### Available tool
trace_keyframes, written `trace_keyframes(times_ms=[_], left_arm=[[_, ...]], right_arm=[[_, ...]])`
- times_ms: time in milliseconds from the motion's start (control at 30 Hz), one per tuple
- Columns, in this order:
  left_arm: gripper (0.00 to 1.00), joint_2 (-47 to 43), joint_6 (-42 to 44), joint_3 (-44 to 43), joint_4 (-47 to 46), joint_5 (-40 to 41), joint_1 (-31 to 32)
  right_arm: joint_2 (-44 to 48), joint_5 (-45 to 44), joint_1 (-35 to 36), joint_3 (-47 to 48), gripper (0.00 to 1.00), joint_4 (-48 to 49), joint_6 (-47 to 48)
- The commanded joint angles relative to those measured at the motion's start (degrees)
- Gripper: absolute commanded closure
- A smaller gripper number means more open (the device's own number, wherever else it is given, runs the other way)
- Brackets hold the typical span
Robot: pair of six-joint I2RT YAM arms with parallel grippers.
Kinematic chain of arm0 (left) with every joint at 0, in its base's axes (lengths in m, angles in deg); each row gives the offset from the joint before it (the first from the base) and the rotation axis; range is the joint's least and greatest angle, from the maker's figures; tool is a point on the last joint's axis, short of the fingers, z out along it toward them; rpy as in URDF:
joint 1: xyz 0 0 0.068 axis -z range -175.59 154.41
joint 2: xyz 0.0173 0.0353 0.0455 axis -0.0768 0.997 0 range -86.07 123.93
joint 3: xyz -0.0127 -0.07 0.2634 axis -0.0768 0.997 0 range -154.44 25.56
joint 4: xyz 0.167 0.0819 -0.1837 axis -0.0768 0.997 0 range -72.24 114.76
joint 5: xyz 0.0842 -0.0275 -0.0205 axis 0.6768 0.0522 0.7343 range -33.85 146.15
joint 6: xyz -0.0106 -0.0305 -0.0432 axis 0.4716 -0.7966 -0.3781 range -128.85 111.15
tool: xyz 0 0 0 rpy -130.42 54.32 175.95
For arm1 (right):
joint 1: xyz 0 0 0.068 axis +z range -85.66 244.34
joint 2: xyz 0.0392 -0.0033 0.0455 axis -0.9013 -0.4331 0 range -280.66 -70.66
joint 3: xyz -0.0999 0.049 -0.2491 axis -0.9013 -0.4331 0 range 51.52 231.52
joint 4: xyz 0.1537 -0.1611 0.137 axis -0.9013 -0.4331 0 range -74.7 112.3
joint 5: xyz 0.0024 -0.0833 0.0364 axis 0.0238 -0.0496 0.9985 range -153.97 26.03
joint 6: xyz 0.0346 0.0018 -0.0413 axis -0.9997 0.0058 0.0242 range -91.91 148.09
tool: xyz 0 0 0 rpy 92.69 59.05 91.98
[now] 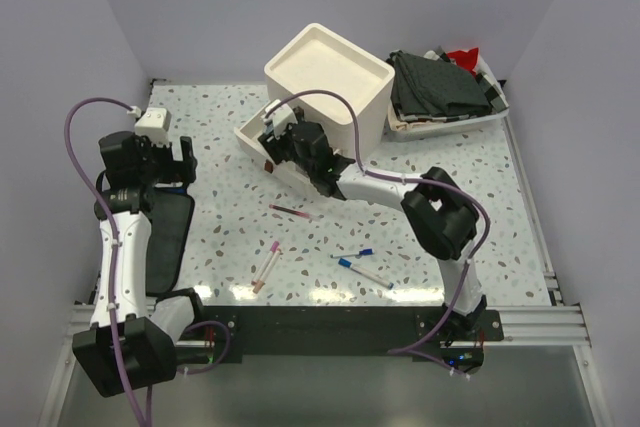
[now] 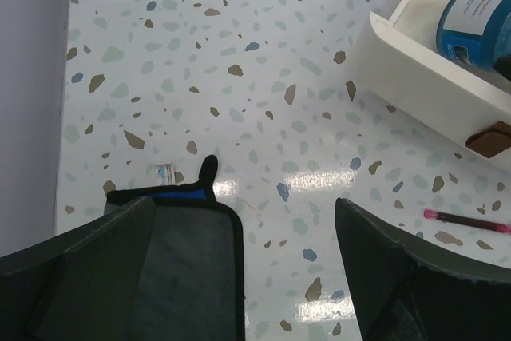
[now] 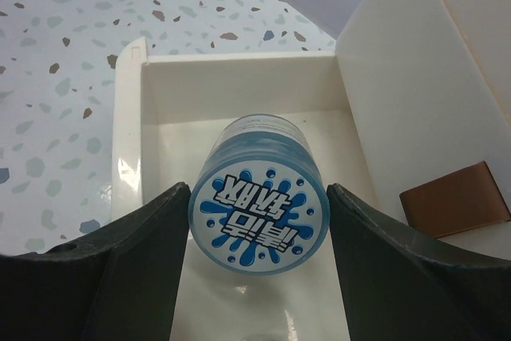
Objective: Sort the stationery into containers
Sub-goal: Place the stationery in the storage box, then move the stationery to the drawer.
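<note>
My right gripper (image 3: pixel 259 225) is shut on a round blue plastic jar (image 3: pixel 259 205), both fingers against its sides, and holds it inside the pulled-out bottom drawer (image 3: pixel 239 85) of the cream-white cabinet (image 1: pixel 330 77). The left wrist view shows that jar (image 2: pixel 479 17) in the drawer (image 2: pixel 415 77) too. My left gripper (image 2: pixel 283 277) stands open above the table at the left (image 1: pixel 168 169), with nothing between its fingers. A maroon pen (image 1: pixel 290 211), a pink pen (image 1: pixel 268 265) and two blue-capped white pens (image 1: pixel 365 274) lie on the table's near half.
A dark pouch (image 1: pixel 165 242) lies flat at the left, partly under my left gripper. A white tray of dark cloths (image 1: pixel 445 92) stands at the back right. A brown handle (image 3: pixel 453 197) shows on a drawer front beside the open drawer.
</note>
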Motion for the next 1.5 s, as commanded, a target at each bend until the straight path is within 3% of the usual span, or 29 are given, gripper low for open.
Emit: trace_keyframes(times_ms=[0, 67, 233, 333, 400, 433, 467, 533, 633, 967, 1100, 1200, 1233, 1267, 1300, 1467], left_arm=[[0.01, -1.22, -0.02, -0.31, -1.75, -0.93, -0.49], [0.01, -1.75, -0.55, 0.74, -2.63, -1.37, -0.49], [0.01, -3.15, -2.04, 2.42, -4.04, -2.60, -0.40], [0.01, -3.59, -2.92, 3.04, -5.35, -3.48, -0.49], [0.01, -3.86, -3.27, 3.30, -6.15, -3.74, -0.49], [0.01, -3.86, -3.36, 3.30, -6.24, -3.83, -0.40], [0.01, -4.03, -3.53, 3.30, -6.24, -3.83, -0.48], [0.01, -4.03, -3.27, 2.95, -5.80, -3.75, -0.40], [0.01, -4.12, -2.22, 2.68, -4.40, -3.40, -0.49], [0.01, -3.86, 0.07, 2.24, -1.32, -1.46, -1.01], [0.01, -3.16, 0.59, 1.81, -1.31, -1.46, -1.28], [0.01, -3.07, 0.42, 1.98, -2.10, -1.63, -1.28], [0.01, -2.98, 0.33, 2.50, -2.37, -1.81, -1.28], [0.01, -2.81, -0.02, 2.86, -3.33, -2.25, -1.19], [0.01, -2.72, -0.28, 3.47, -3.86, -2.51, -1.28], [0.01, -1.84, -1.42, 4.09, -6.24, -3.74, -1.28]], right_arm=[[6.39, -1.08, -0.13, -0.44, 0.65, 3.22, -0.90], [9.38, -1.61, -0.04, -3.26, 0.46, 3.22, -0.29], [13.34, -1.53, -0.22, -3.45, 0.40, -0.02, 0.15], [13.61, -0.83, -0.22, -1.16, 0.30, -3.88, 0.42], [12.73, 0.66, -0.30, 0.24, 0.45, -6.09, -0.11], [12.30, 1.45, -0.39, 0.42, 0.59, -7.14, -0.20], [11.94, 1.55, -0.39, 0.60, 0.67, -7.24, -0.46], [10.27, 1.99, -0.57, 1.21, 0.79, -7.06, -0.98], [7.47, 2.34, -0.66, 2.97, 0.89, -5.75, -1.69], [-3.42, 3.75, -1.97, 15.18, 0.97, -3.81, -3.54], [-5.03, 2.35, -3.38, 17.74, 0.94, -7.22, -4.15], [-0.91, 1.90, -3.73, 12.06, 0.66, -8.73, -3.89], [0.33, 1.99, -3.91, 10.37, 0.38, -8.91, -3.11], [1.56, 1.90, -3.91, 8.88, 0.25, -9.17, -2.75], [2.87, 1.99, -3.82, 6.95, 0.04, -10.30, -1.96], [3.59, 3.31, -4.26, 7.36, 0.01, -13.74, -2.22]])
